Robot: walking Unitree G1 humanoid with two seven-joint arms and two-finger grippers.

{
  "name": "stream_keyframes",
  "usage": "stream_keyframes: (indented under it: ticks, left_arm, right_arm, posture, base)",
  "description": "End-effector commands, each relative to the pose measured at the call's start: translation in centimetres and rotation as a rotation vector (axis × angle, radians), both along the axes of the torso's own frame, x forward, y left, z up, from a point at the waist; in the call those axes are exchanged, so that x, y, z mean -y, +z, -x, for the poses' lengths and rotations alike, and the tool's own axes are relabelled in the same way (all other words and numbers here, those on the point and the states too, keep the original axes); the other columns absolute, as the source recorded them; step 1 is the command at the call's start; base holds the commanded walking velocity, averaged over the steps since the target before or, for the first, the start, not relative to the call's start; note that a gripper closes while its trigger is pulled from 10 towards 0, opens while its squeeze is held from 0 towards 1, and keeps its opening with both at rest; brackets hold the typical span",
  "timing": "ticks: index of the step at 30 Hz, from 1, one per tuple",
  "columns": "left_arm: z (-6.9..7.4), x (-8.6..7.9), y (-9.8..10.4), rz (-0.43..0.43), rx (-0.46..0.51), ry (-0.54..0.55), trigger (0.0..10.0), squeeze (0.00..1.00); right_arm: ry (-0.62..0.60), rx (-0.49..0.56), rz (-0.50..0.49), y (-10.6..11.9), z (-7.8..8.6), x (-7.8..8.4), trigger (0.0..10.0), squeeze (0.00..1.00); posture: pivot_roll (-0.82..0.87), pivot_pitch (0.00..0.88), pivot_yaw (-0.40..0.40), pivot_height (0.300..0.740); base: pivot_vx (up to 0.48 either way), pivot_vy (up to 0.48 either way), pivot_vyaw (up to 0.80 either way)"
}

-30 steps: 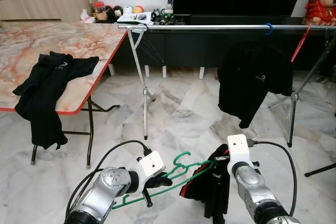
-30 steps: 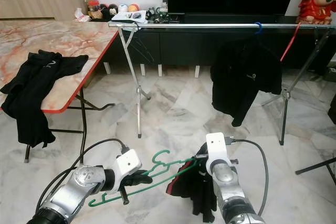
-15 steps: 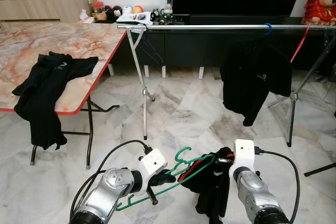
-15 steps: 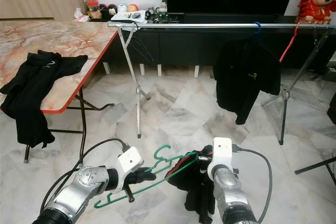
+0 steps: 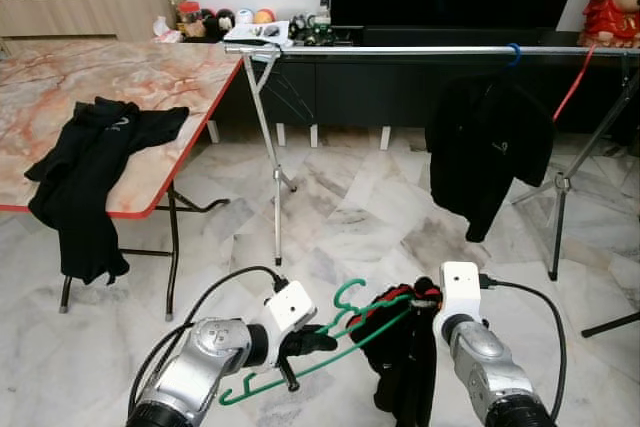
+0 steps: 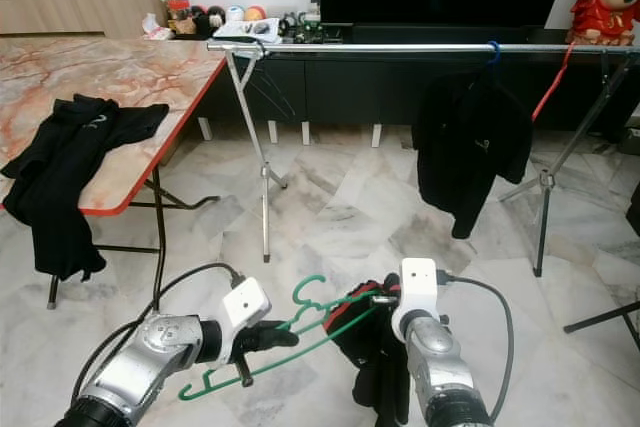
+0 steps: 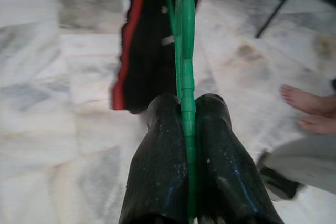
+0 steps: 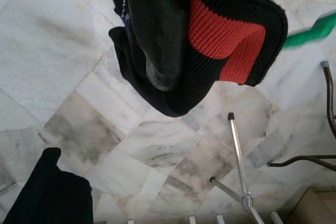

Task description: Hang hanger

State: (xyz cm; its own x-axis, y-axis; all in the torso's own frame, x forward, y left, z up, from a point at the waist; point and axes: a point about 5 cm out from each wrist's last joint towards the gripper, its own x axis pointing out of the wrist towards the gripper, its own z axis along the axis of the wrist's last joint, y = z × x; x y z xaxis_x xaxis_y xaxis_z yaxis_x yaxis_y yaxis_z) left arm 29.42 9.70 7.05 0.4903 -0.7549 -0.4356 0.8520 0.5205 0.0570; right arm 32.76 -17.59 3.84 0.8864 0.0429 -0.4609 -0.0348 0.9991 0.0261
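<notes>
Slippage looks unlikely: left gripper [image 7: 185, 129] pinches the green hanger [image 5: 345, 332] tight, right gripper's [image 8: 173, 51] fingers bunch the black-and-red garment [image 5: 405, 347], half-threaded, far from the silver rail [image 5: 420, 50].

Both silver arms are low in front of the body, forearms angled in toward each other. The left end effector [image 7: 185, 129] has its two black fingers [image 7: 160, 156] pinched tight on the green hanger [image 5: 330, 342], one on each side of the bar. The right end effector [image 6: 385, 299] sits just right of that hanger, buried in the black garment [image 6: 375, 347] and gripping it.
</notes>
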Motion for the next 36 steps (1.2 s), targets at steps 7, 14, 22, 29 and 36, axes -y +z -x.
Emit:
stream_keyframes:
  ticks: [7, 14, 22, 29, 36]
  left_arm:
    - [-0.8, 0.2, 0.7, 0.001, 0.061, 0.047, 10.0, 0.00]
    - [-1.2, -0.1, 0.3, -0.032, 0.075, 0.105, 10.0, 0.00]
    - [-1.1, -0.2, -0.2, -0.066, 0.067, 0.093, 10.0, 0.00]
    - [-0.8, 0.2, -0.1, -0.030, 0.052, 0.062, 10.0, 0.00]
    - [-0.3, 0.7, 0.3, 0.039, 0.015, 0.007, 10.0, 0.00]
  right_arm:
    - [0.022, 0.015, 0.013, 0.2, 0.1, -0.6, 10.0, 0.00]
    - [-0.030, 0.011, -0.019, 0.6, 0.1, -0.3, 10.0, 0.00]
    - [-0.147, 0.024, 0.047, 0.8, 0.1, 1.1, 10.0, 0.00]
    - [-0.073, 0.033, 0.055, 1.0, 0.0, 0.3, 10.0, 0.00]
    - [0.030, 0.056, 0.084, 1.4, -0.3, -0.7, 10.0, 0.00]
  posture:
    - [0.06, 0.036, 0.036, 0.740]
    - [0.06, 0.039, 0.034, 0.740]
    - [0.06, 0.039, 0.034, 0.740]
    - [0.06, 0.040, 0.032, 0.740]
    - [0.06, 0.039, 0.031, 0.740]
  base:
    - [0.000, 0.000, 0.00]
    - [0.000, 0.000, 0.00]
    - [0.000, 0.000, 0.00]
    - [0.000, 0.000, 0.00]
    - [0.000, 0.000, 0.00]
